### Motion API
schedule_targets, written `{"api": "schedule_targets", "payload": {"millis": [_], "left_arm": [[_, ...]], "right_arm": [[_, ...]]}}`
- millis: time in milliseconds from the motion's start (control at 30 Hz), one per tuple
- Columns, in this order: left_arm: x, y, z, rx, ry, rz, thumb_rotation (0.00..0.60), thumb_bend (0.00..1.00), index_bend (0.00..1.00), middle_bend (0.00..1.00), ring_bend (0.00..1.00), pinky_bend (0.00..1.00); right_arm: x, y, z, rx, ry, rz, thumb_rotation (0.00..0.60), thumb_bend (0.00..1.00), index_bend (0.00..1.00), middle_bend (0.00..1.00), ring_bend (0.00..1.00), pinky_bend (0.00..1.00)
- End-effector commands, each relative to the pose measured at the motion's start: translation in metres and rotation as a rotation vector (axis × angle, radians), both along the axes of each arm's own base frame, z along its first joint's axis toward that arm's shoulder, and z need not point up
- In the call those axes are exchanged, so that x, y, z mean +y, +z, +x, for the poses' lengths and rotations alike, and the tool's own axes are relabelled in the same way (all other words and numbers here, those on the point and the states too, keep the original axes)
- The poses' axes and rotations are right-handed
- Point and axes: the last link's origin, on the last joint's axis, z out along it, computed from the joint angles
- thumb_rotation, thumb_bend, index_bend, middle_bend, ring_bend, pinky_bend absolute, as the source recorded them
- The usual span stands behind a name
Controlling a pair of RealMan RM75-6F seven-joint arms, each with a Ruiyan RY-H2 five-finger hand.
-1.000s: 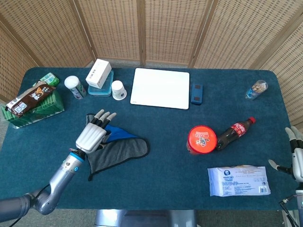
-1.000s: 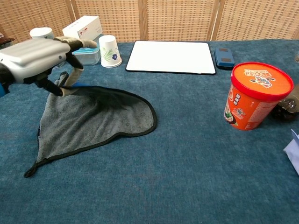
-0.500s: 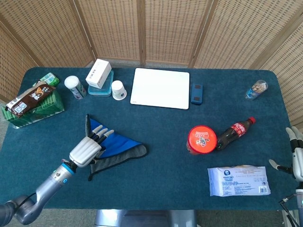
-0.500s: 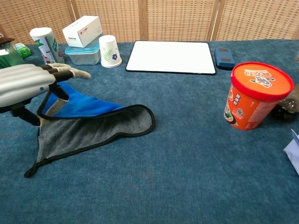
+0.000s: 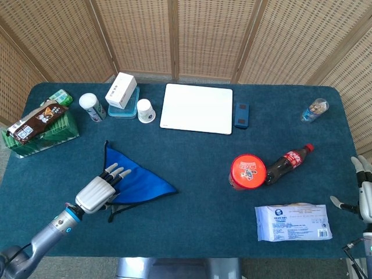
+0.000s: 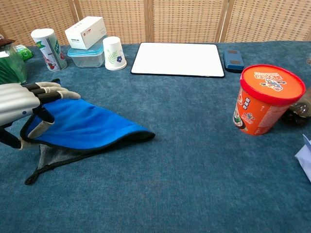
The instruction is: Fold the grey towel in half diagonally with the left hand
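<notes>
The towel (image 5: 138,182) (image 6: 85,125) lies left of centre, folded over itself into a triangle, blue underside up, with a strip of grey showing along its near edge. My left hand (image 5: 100,192) (image 6: 24,109) pinches the folded-over corner at the towel's near-left side, just above the table. The tip of another corner (image 5: 106,143) points toward the back. My right hand (image 5: 363,186) hovers at the table's far right edge, fingers apart, holding nothing.
An orange noodle cup (image 5: 247,170) (image 6: 263,99) and a cola bottle (image 5: 288,162) are right of centre, a wipes pack (image 5: 293,222) nearer. At the back are a white board (image 5: 197,108), paper cup (image 5: 145,110), boxes (image 5: 121,93) and a can (image 5: 92,107). A snack basket (image 5: 39,127) sits far left.
My left hand has carried the towel corner toward the near-left, laying the blue side over the grey. The fold has flattened into a triangle. The right hand has not moved.
</notes>
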Motion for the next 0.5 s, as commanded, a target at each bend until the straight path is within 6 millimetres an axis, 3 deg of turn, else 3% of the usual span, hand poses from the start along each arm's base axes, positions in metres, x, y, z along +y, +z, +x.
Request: {"api": "schedule_targets", "payload": {"millis": [33,333,367,500], "left_arm": [[-0.004,-0.004,-0.005,-0.009,0.009,-0.004,0.600,0.51,0.73,0.00,0.00,0.00],[-0.013,-0.009,-0.014,0.000,0.020,-0.038,0.600,0.50,0.70,0.00,0.00,0.00],[-0.013,-0.008,-0.015,0.003,0.021,-0.046,0.600,0.50,0.66,0.00,0.00,0.00],[-0.014,-0.004,-0.019,-0.020,0.060,-0.105,0.600,0.41,0.21,0.00,0.00,0.00]], "right_arm": [[0.000,0.000,0.000,-0.001,-0.001,0.002,0.600,0.00,0.01,0.00,0.00,0.00],[0.000,0.000,0.000,-0.007,0.000,0.001,0.600,0.00,0.01,0.00,0.00,0.00],[0.000,0.000,0.000,-0.006,-0.001,0.001,0.600,0.00,0.01,0.00,0.00,0.00],[0.000,0.000,0.000,-0.008,-0.002,0.002,0.600,0.00,0.01,0.00,0.00,0.00]]}}
